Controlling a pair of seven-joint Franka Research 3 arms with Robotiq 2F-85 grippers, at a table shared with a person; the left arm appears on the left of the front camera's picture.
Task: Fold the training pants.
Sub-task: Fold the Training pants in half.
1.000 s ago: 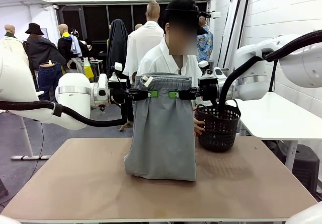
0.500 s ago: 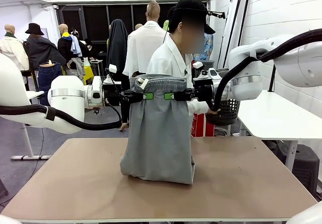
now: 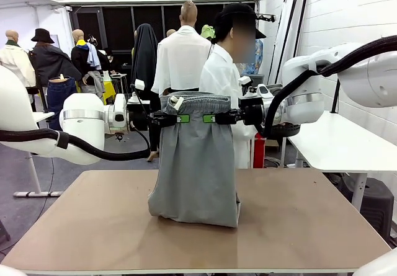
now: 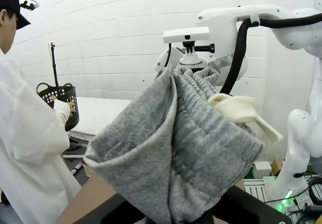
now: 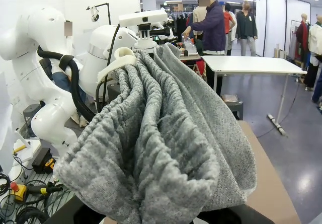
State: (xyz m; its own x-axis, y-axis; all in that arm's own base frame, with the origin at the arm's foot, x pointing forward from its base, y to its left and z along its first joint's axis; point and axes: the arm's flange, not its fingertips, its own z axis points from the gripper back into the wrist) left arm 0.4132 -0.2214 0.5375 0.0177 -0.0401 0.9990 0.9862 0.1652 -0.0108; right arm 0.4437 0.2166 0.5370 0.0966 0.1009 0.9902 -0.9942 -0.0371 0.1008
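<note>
The light-grey training pants [image 3: 195,164] hang upright over the table, their lower end bunched on the tabletop [image 3: 93,220]. My left gripper [image 3: 181,118] is shut on the left side of the gathered waistband, and my right gripper [image 3: 211,118] is shut on its right side. The waistband is held taut between them at chest height. In the left wrist view the grey fabric [image 4: 176,148] bunches right at my fingers, with a cream drawstring end [image 4: 241,110] hanging off it. The right wrist view shows the same folds of the pants [image 5: 161,148] pinched at the bottom edge.
A person in a white shirt [image 3: 223,84] stands behind the far edge, turned right, carrying a black basket [image 4: 58,100] toward a white side table [image 3: 338,142]. The brown tabletop has free room on both sides of the pants.
The person lifted the black basket off the table and turned away to the right with it. The pants shifted slightly left; both grippers kept their hold.
</note>
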